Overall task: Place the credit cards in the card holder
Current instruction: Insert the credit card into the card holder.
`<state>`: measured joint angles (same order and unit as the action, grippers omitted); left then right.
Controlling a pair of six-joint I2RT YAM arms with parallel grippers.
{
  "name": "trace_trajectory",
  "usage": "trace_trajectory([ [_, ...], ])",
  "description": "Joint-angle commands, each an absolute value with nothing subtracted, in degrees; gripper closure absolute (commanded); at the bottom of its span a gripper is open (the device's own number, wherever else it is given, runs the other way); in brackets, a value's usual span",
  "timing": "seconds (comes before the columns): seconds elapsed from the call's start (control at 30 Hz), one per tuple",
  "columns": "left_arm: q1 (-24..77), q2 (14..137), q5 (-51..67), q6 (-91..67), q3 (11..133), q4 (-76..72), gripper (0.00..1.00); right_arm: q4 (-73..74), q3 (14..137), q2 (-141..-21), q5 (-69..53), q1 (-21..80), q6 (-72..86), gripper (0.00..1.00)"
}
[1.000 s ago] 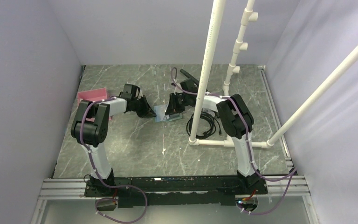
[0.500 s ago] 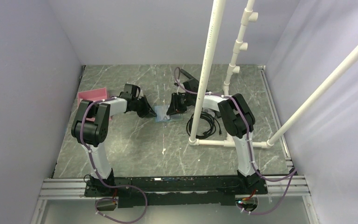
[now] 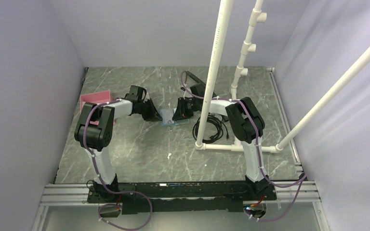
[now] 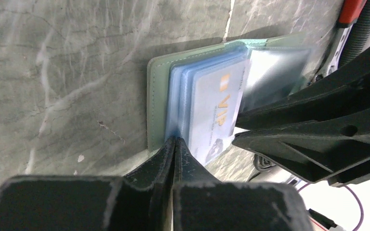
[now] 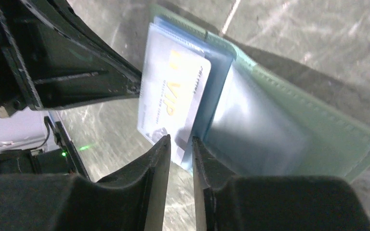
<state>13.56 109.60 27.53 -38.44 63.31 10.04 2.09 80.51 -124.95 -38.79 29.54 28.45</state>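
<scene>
The muted-green card holder (image 3: 169, 117) lies open on the table between my two grippers, its pale blue sleeves (image 4: 185, 101) fanned out. A pale credit card with orange "VIP" lettering (image 5: 173, 96) sits partly in a sleeve and sticks out of it; it also shows in the left wrist view (image 4: 214, 115). My left gripper (image 4: 174, 141) is shut, its tips against the edge of the blue sleeves at the holder's green cover (image 4: 155, 101). My right gripper (image 5: 180, 140) stands with a narrow gap between its fingers, just at the card's free corner, over the holder (image 5: 327, 130).
A pink tray (image 3: 94, 100) stands at the back left. A white pipe frame (image 3: 212, 86) rises right of the card holder, with a black cable coil (image 3: 214, 127) at its foot.
The right gripper has shifted slightly away from the holder's near edge. The card holder has turned a little and lies flatter. The left gripper has stayed at its edge.
</scene>
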Motion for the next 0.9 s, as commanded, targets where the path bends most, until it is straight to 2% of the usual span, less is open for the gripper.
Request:
trace_trajectory([
  [0.0,13.9,107.5,26.0,-34.0,65.2,16.2,0.91,3.7,79.8,-120.8,-37.4,29.2,24.4,0.72],
  [0.07,13.9,107.0,26.5,-33.8,65.2,16.4,0.90,3.5,80.6,-121.8,-38.0,29.2,24.7,0.74],
  [0.17,13.9,106.4,26.7,-33.4,65.4,17.0,0.89,3.2,80.7,-122.3,-37.3,29.2,25.0,0.84],
  [0.5,13.8,104.4,30.2,-35.9,64.8,14.5,0.85,3.8,81.0,-124.2,-35.5,29.3,24.7,0.87],
  [0.7,13.5,103.3,32.4,-39.0,63.5,10.5,0.77,5.7,81.3,-124.3,-32.3,29.4,23.5,0.88],
  [0.87,13.5,104.6,33.6,-41.0,63.2,8.2,0.76,7.8,81.8,-124.9,-29.0,29.5,23.3,1.00],
])
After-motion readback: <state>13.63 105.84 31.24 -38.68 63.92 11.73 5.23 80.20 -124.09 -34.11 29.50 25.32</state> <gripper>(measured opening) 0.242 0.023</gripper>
